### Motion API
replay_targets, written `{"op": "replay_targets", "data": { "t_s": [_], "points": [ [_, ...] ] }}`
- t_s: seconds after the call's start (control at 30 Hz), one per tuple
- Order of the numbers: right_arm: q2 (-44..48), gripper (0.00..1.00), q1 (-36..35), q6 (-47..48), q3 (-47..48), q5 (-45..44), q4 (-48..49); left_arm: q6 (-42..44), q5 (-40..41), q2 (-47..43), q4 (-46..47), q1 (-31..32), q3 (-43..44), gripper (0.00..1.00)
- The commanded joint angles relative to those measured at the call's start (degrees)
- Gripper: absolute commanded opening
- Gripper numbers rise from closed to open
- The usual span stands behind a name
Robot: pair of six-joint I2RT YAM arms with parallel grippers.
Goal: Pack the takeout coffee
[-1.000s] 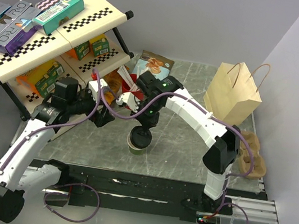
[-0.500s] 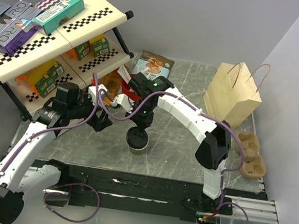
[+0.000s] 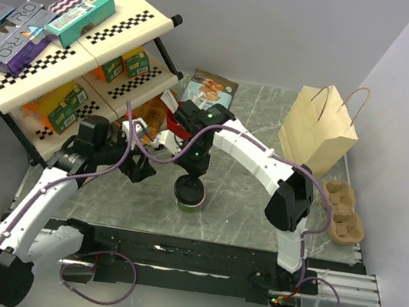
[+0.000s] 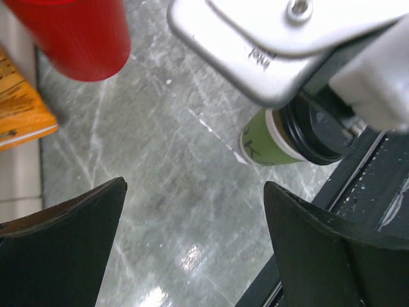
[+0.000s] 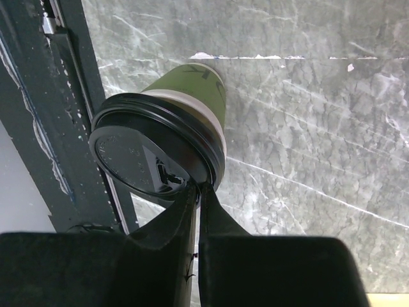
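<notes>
Pressed tight together with no gap between them, the right gripper's [image 5: 199, 190] jaws point down at the takeout coffee [image 3: 189, 192], their tips against the near edge of its black lid [image 5: 150, 157]. Whether they nip the lid's rim or only touch it I cannot tell. The dark-green cup stands upright on the grey marble table [image 3: 239, 206], a little left of centre in the overhead view and close to the black rail [image 3: 196, 257] along the lower edge, with the lid seated on it.

The left gripper [image 4: 195, 192] has its jaws spread wide with nothing between them. It hangs just left of the cup in the overhead view, apart from it. In its own camera the green cup shows at the right, partly behind the right arm's silver bracket [image 4: 255, 57], and a red cup [image 4: 77, 32] fills the upper left corner above an orange box [image 4: 19, 109].

Right of centre in the overhead view a brown paper bag [image 3: 318, 133] stands upright, and a cardboard cup carrier [image 3: 343, 214] lies at the right edge below it. A checker-edged shelf rack [image 3: 126, 9] of boxed goods fills the upper left, and a snack pouch [image 3: 208, 88] lies flat at top centre.
</notes>
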State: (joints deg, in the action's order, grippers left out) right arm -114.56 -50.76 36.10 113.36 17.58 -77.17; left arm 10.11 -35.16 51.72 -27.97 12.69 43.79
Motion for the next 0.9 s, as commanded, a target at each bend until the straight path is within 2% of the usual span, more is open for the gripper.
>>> {"op": "replay_targets", "data": {
  "t_s": [0.0,0.13,0.47,0.87],
  "points": [
    [-0.8,0.04,-0.6,-1.7,2.1,-2.0,-3.7,2.2,-6.6,2.4,5.0,0.8,-0.2,0.95],
    [0.4,0.0,-0.6,-1.6,3.3,-2.1,-4.0,2.4,-7.4,4.2,5.4,0.8,0.6,0.94],
    [3.7,0.0,-0.5,-2.0,1.3,-2.8,-4.2,3.1,-7.8,3.4,4.4,0.8,0.3,0.94],
    [5.1,0.0,-0.3,-2.2,4.8,-1.4,-5.8,1.9,-8.5,1.9,4.6,0.8,-0.5,0.95]
  ]
}}
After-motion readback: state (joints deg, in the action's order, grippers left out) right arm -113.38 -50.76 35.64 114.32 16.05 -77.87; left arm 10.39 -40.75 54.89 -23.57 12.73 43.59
